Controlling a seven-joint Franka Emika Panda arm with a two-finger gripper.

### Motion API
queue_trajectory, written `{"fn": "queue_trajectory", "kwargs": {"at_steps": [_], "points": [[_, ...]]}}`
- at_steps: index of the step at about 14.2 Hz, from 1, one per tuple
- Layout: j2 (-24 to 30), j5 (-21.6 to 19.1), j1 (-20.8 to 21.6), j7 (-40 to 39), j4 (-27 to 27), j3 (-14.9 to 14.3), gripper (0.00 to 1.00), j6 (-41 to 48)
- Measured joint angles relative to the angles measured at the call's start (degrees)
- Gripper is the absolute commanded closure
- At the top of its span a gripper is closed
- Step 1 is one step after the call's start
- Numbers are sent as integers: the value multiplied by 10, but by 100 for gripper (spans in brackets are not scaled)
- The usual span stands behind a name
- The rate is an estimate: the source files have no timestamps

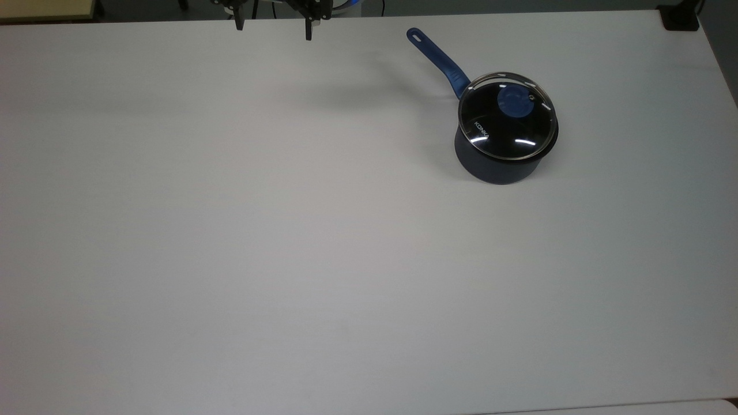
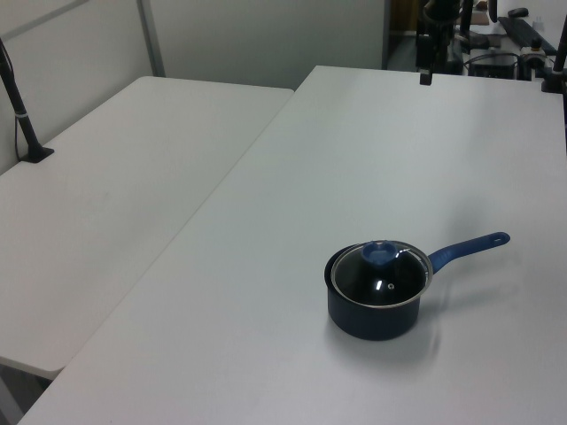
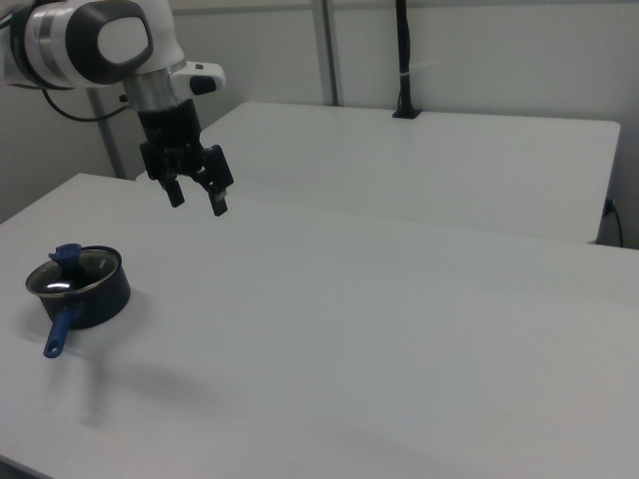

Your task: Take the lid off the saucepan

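In the top view we see the pincer (image 1: 272, 31) cut off by the upper edge, just its two dark fingertips (image 1: 238, 24) showing, spread apart with nothing between them. In the right view it hangs above the bench (image 3: 399, 329), well apart from the saucepan (image 3: 88, 295). The lid (image 1: 507, 114) sits on the saucepan, slightly off-centre, its blue knob (image 1: 516, 102) clear of everything. The handle (image 1: 437, 57) points toward the top view's upper left. A second table (image 2: 115, 177) adjoins on the left view's left, with a black post (image 2: 22, 115) standing on it.

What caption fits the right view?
Open tool hangs above the table, apart from the lidded saucepan.
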State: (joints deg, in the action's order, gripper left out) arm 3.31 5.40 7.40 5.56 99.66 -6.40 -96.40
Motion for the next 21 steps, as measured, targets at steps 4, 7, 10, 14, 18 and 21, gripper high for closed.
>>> {"fn": "queue_trajectory", "kwargs": {"at_steps": [4, 7, 10, 14, 18, 21], "points": [[0, 0, 0, -2, 0, 0, 0, 0], [0, 0, 0, -14, 0, 0, 0, 0], [-1, 0, -1, -29, 0, 0, 0, 0], [-1, 0, -4, -31, 0, 0, 0, 0], [-2, 0, -2, -32, -3, 5, 0, 0], [-3, -7, 20, -32, -10, 8, 0, 0]]}}
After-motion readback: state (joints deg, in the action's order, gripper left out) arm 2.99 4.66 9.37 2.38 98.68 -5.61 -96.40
